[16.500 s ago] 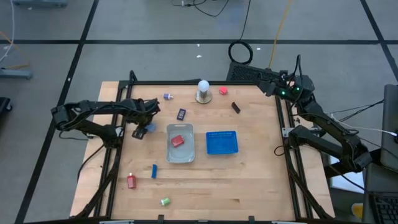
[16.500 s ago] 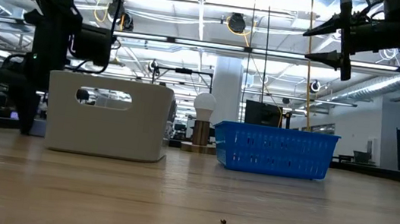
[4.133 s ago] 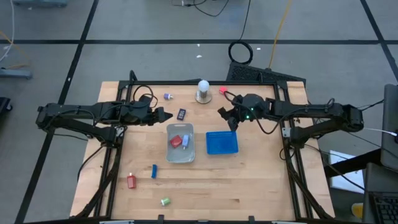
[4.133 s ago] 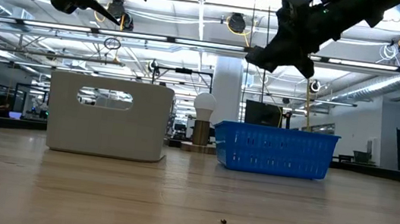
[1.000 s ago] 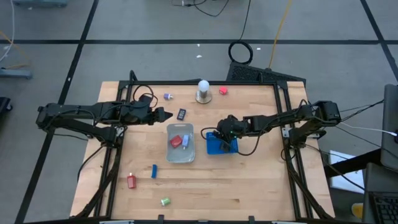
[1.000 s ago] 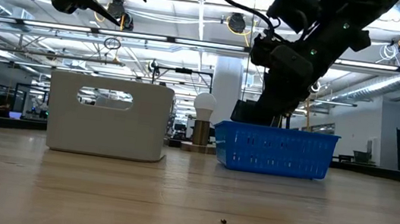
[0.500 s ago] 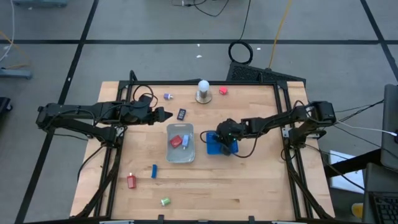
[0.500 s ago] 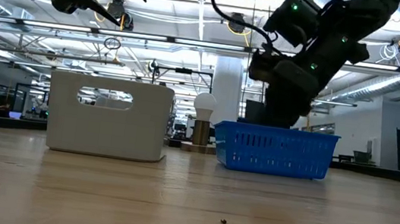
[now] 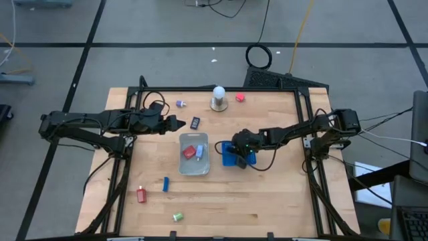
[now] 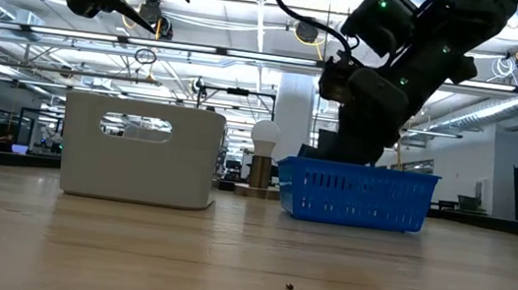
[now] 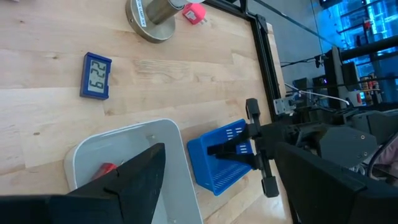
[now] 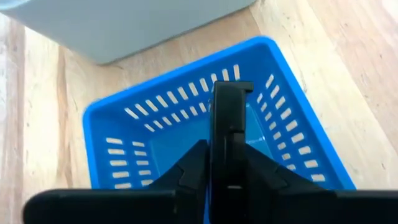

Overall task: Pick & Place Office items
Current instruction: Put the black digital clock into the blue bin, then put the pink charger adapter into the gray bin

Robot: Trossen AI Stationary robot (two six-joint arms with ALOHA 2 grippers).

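Observation:
My right gripper hangs over the blue basket, shut on a long black office item. In the low view its fingers reach down behind the basket's rim. My left gripper stands open above the table, left of a small blue clock-like item. A red and a light blue item lie in the clear tray. A purple item, two red ones, a blue one and a green one lie on the table. My right gripper pinches the black item by its near end between the two fingers. The item lies along the fingers and sticks out past their tips. The fingers slant down from the table's right side. The item hangs clear over the inside of the basket.
A white ball on a round base stands at the far edge. The clear tray stands close beside the basket on its left. Black frame rails run along both table sides. Bare wood lies at the near right.
My right gripper has moved across and far down to the blue basket with the black item now between its fingers. My left gripper has risen, moved sideways and opened wider.

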